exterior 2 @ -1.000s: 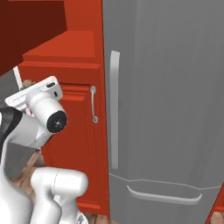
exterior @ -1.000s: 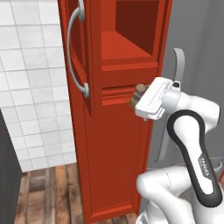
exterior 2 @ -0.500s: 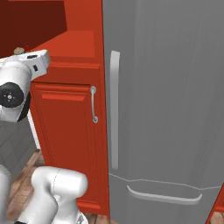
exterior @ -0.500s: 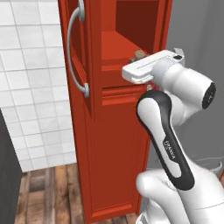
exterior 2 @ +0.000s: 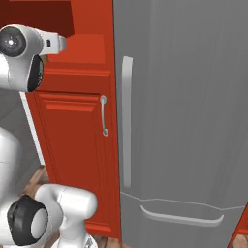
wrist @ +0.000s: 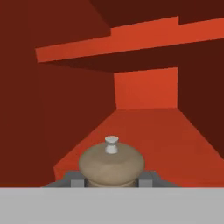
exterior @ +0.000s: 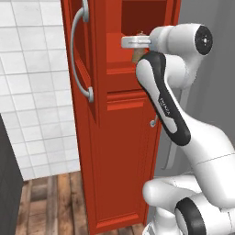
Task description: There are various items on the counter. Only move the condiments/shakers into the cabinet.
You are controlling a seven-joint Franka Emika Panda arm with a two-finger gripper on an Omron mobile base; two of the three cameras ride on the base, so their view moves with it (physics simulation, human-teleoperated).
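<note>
Tall grey fridge (exterior 2: 184, 121) is standing right beside red wood cabinet (exterior: 119, 137), door open. Arm is reaching level w/ red shelf (wrist: 148, 131); pincer (wrist: 112, 179) is clamped on tan wooden mill-shaped shaker (wrist: 111, 164), over shelf's front edge.

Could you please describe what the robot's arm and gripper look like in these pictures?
The arm is glossy white with rounded, tube-like links, a black band down one link bearing small white lettering, and round dark caps on its joints. The hand carrying the gripper is a flat white block, and the finger tips are small and grey. No loose cables show.
</note>
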